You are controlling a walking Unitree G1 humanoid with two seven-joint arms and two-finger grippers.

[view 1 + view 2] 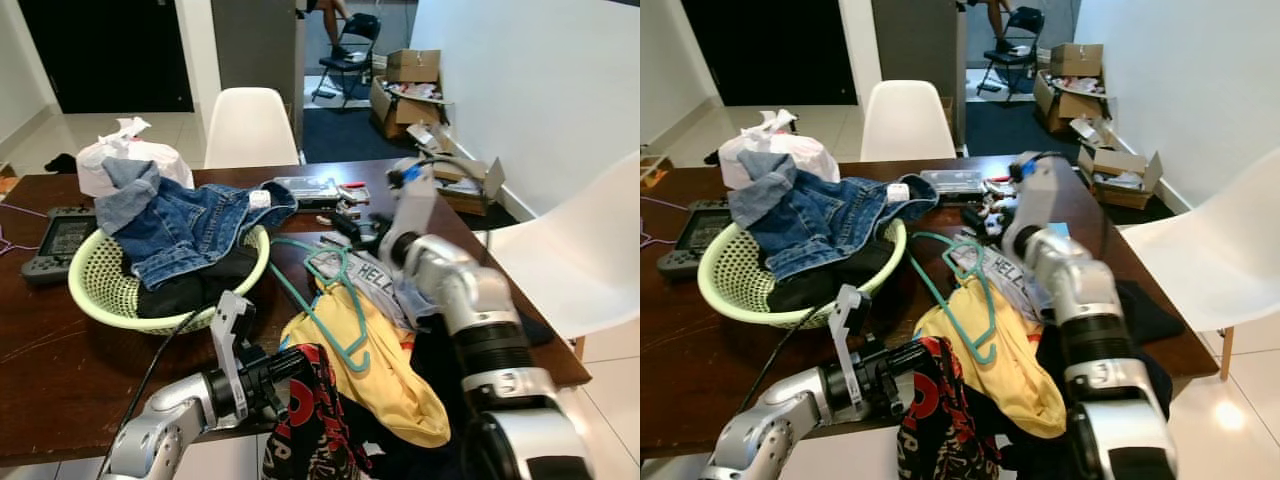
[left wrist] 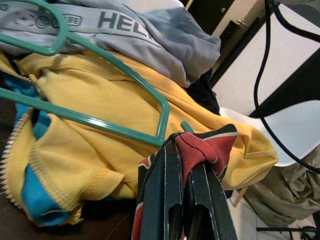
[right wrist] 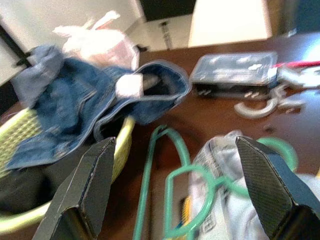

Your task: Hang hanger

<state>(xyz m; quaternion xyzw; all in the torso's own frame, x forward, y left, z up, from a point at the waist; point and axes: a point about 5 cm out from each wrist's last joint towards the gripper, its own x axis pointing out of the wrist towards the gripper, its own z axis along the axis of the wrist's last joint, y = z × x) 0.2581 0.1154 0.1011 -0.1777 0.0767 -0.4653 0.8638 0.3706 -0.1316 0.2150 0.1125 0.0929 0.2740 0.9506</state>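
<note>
Jaws: left gripper (image 2: 186,197) clenched on a fold of red-and-black patterned cloth (image 1: 315,415) at the table's (image 1: 60,350) near edge; right gripper (image 3: 180,187) spread wide above the teal hanger (image 1: 335,300). Hanger lies flat on a yellow garment (image 1: 385,365) and grey waistband (image 2: 115,27), just beside the green laundry basket (image 1: 95,290) holding denim (image 1: 185,225).

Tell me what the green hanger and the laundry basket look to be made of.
Green hanger: likely plastic; thin teal rod with a glossy, even sheen. Laundry basket: probably moulded plastic, matte pale green, its wall pierced by a regular grid of holes.
</note>
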